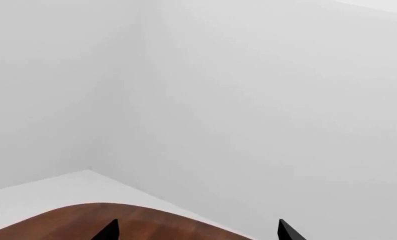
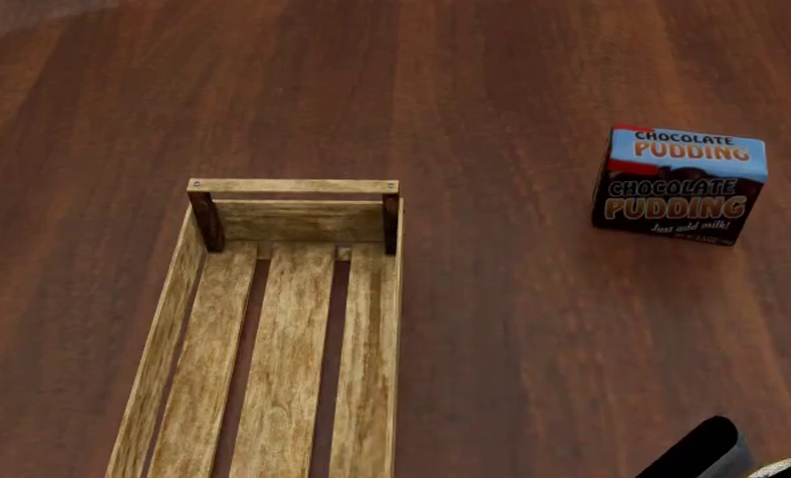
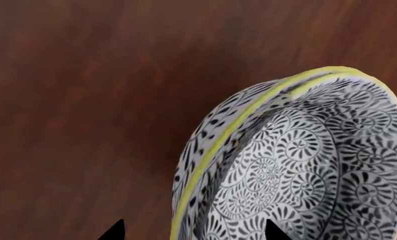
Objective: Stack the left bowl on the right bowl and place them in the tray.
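Right gripper [image 3: 192,232]: only two dark fingertips show at the frame edge of the right wrist view, set apart, with the rim of the stacked bowls [image 3: 305,170] running between them. This suggests a pinch on the rim, but contact is not shown, so I cannot tell whether the jaws are clamped or merely astride it. Two yellow rim lines lie close together, one just inside the other, so one patterned bowl appears nested in the other; the stacking step looks done. The pair shows tilted against the wooden table [image 3: 85,100], which would fit a lift by the rim for carrying, though whether it is clear of the surface cannot be told.

In the head view a dark part of the right arm and a sliver of patterned rim show at about 5 o'clock, at the frame corner. The tray [image 2: 289,204] lies at 7 o'clock with its slats bare, so placement is not yet done. It is well apart from the bowls. The chocolate pudding box [image 2: 681,184] stands at 2 o'clock, off the likely carry path.

Left gripper [image 1: 198,232]: fingertips spread apart, holding nothing, pointed over the table edge toward the white wall [image 1: 252,100]. Judged parked clear so as not to obstruct the transfer.
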Tool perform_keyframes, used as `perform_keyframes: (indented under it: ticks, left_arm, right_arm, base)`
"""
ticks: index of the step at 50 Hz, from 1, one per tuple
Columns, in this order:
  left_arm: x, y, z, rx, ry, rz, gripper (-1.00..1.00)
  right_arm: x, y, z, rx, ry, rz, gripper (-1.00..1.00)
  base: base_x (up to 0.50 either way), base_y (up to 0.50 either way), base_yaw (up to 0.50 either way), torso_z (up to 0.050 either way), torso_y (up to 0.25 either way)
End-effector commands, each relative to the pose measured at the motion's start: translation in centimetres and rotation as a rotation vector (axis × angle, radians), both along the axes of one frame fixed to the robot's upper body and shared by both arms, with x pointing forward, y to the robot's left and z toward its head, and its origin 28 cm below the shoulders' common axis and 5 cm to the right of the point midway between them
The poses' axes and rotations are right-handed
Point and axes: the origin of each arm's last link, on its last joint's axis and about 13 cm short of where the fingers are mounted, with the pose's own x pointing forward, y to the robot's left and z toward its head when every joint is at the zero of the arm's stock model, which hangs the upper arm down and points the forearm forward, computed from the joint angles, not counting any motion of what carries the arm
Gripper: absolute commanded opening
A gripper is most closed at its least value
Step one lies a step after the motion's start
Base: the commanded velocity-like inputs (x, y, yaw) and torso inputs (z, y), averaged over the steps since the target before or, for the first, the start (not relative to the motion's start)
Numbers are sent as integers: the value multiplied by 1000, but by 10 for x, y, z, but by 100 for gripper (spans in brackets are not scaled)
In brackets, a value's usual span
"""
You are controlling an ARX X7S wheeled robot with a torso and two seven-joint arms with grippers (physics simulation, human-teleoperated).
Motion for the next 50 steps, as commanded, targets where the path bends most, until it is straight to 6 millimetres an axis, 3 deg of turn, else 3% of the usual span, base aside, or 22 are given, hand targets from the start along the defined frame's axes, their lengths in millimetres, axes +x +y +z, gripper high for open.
perform_keyframes:
  ticks: [1, 26, 27, 41, 50]
  left_arm:
    - [0, 0, 0, -1, 0, 2, 100]
    - [2, 1, -1, -2, 4, 4, 100]
    - [2, 1, -1, -2, 4, 4, 100]
    - [1, 1, 0, -4, 0, 3, 100]
    - [0, 1, 0, -6, -4, 2, 100]
  right_arm:
    - [-2, -5, -12, -5, 25, -25, 100]
    - [3, -3, -28, 7, 54, -48, 100]
    - [3, -4, -27, -4, 50, -44, -100]
    - [-5, -6, -10, -15, 33, -27, -100]
    - [-8, 1, 12, -45, 14, 1, -100]
  base:
    - [0, 0, 0, 0, 0]
    - [0, 0, 0, 0, 0]
    - [0, 0, 0, 0, 0]
    - [0, 0, 0, 0, 0]
    - [0, 0, 0, 0, 2]
